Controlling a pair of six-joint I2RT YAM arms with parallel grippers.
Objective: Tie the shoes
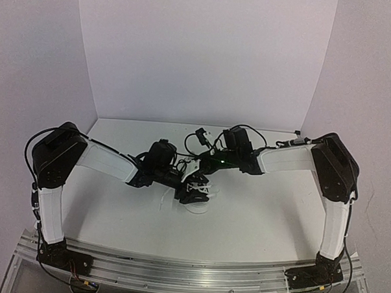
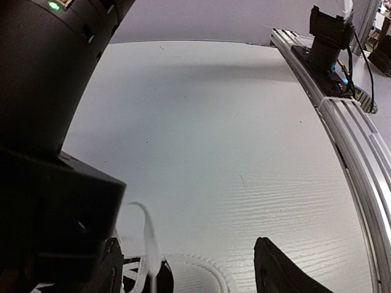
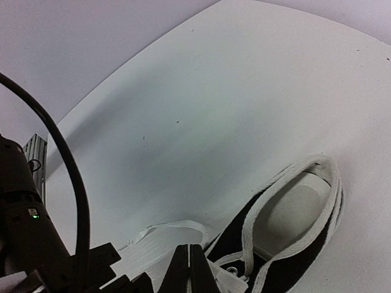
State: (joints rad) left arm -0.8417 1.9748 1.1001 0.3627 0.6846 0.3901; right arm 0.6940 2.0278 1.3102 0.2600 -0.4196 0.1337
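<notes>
The black sneaker (image 1: 194, 196) with its white sole lies mid-table between both grippers. In the right wrist view its white-lined opening (image 3: 293, 213) faces up. My right gripper (image 3: 190, 268) sits just above the eyelets, fingers pressed together with a thin strip of white lace between them; a lace loop (image 3: 177, 227) arcs out beside them. In the top view it is at the shoe's far side (image 1: 206, 176). My left gripper (image 2: 189, 268) is open wide over the white toe cap (image 2: 198, 276); a lace loop (image 2: 146, 235) stands up near its left finger (image 2: 107, 268). It is at the shoe's near side.
A slack lace end (image 1: 164, 201) trails on the white table left of the shoe. An aluminium rail (image 1: 177, 270) runs along the near edge, with the right arm's base (image 2: 330, 36) on it. White walls close in the back and sides. A black cable (image 3: 67, 177) hangs by the right wrist.
</notes>
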